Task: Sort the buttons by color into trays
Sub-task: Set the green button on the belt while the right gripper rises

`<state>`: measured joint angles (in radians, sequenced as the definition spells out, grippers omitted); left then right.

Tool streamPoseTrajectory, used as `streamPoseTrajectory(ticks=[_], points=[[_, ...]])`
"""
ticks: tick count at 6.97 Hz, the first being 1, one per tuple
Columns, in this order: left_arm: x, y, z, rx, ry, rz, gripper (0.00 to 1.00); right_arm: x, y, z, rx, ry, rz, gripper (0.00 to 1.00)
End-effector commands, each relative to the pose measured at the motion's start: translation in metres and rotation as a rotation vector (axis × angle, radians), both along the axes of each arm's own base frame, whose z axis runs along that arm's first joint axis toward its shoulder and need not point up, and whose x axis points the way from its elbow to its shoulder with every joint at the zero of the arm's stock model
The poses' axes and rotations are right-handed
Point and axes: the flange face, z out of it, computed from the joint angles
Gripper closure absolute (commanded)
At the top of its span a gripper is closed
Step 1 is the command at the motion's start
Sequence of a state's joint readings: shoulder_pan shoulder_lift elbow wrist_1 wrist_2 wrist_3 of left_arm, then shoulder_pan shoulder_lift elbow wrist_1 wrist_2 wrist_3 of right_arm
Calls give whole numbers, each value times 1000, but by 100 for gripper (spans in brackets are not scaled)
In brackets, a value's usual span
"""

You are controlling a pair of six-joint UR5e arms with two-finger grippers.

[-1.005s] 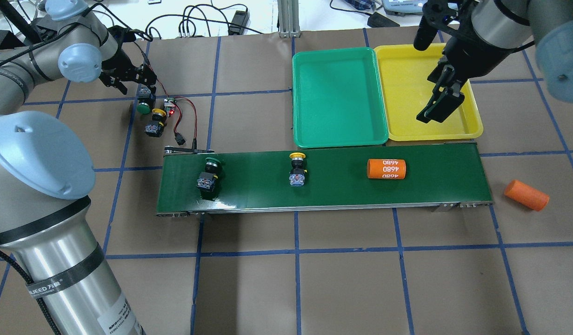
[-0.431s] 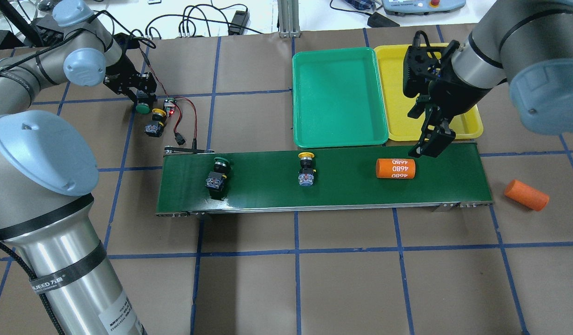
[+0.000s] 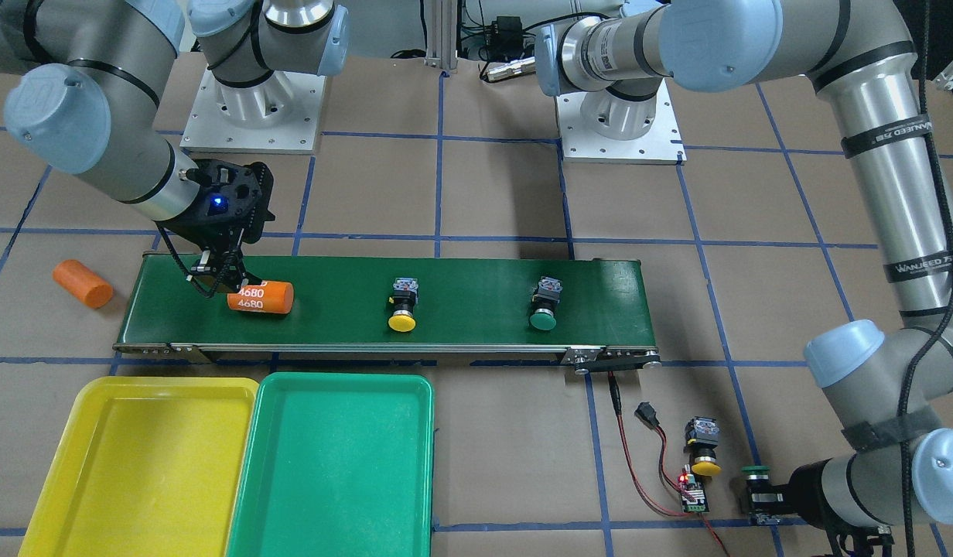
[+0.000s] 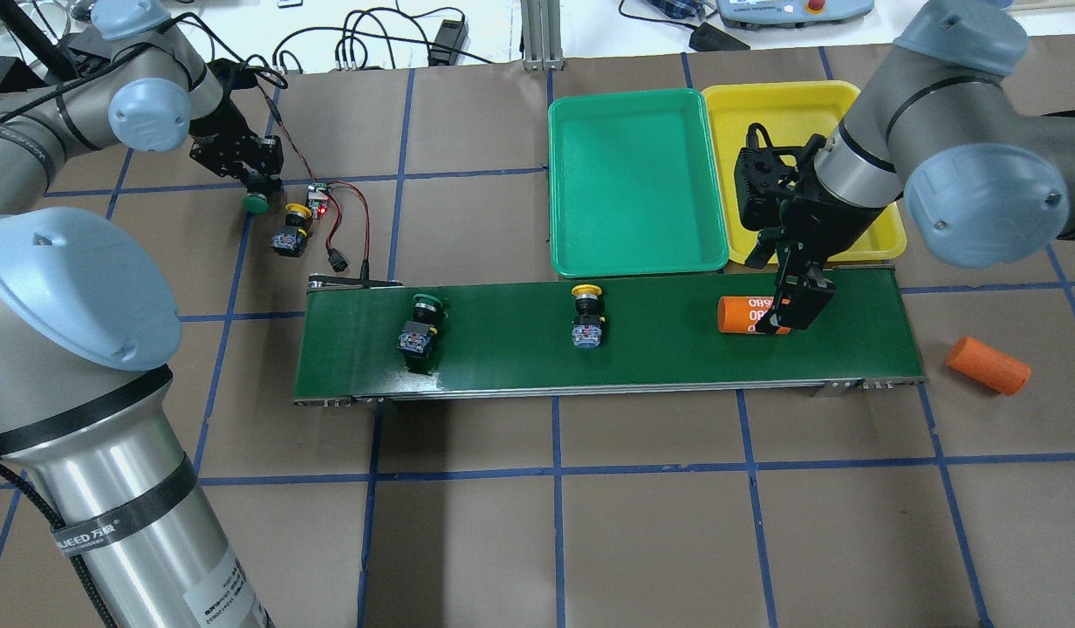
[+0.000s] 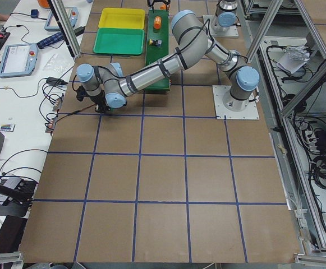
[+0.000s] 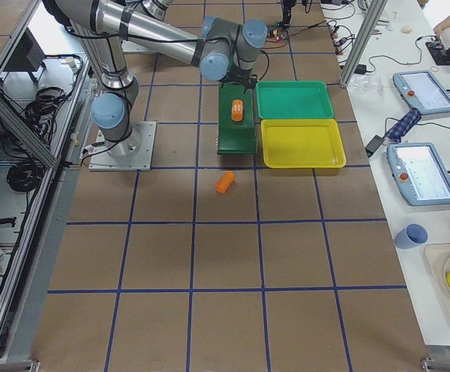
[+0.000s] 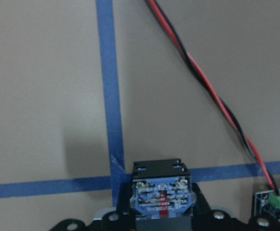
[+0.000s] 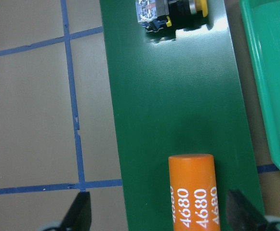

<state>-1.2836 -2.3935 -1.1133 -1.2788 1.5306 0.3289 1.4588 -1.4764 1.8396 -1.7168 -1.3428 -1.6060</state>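
The brown worktop (image 4: 642, 541) carried a long dark-green belt (image 4: 660, 358). Behind it the green tray (image 4: 633, 183) and yellow tray (image 4: 764, 113) lay side by side, and neither held a button yet.

The right fingers (image 4: 799, 307) were spread wide, still well above an orange cylinder near the belt's right end. A second orange cylinder (image 4: 987, 365) lay off the belt on the worktop. The cylinder on the belt was no button, so the plain risk was that the fingers would close on it and carry it to a tray, or knock it rolling along the belt. A yellow button (image 4: 587, 319) at mid-belt and a green button (image 4: 420, 327) nearer the left end lay on their sides, ungrasped.

The left fingers (image 4: 258, 181), well apart from both trays, were closed narrow on a second green button (image 4: 256, 203); its contact block showed between them in the wrist view. Just beside it lay a second yellow button (image 4: 293, 231), a small circuit board (image 4: 319, 202) and its red wires (image 7: 215, 98). I judged that a careless lift there could snag the wires, drag the board or nudge that yellow button. A grip on so small a body might also slip on the long carry to the green tray.
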Motion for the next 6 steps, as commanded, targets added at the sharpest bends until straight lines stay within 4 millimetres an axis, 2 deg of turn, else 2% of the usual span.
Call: streamPoseTrajectory(ticks=[1,2,3,4,5,6], points=[[-26,40,92,76,19,-15,100,-4,-11,-23,39,-16,7,0],[-36,70,116,91,28,-16,100,-7,-15,-18,27,-13,1,0],[-61,113,113,134,41,3,100,-13,-23,-8,5,3,-13,0],[-89,147,105,145,43,7,100,-15,-25,-6,22,17,-64,0],[-106,179,104,151,42,21,100,-15,-24,-6,63,43,-197,0],[-125,194,95,106,25,-5,100,-14,-24,-6,104,73,-362,0]])
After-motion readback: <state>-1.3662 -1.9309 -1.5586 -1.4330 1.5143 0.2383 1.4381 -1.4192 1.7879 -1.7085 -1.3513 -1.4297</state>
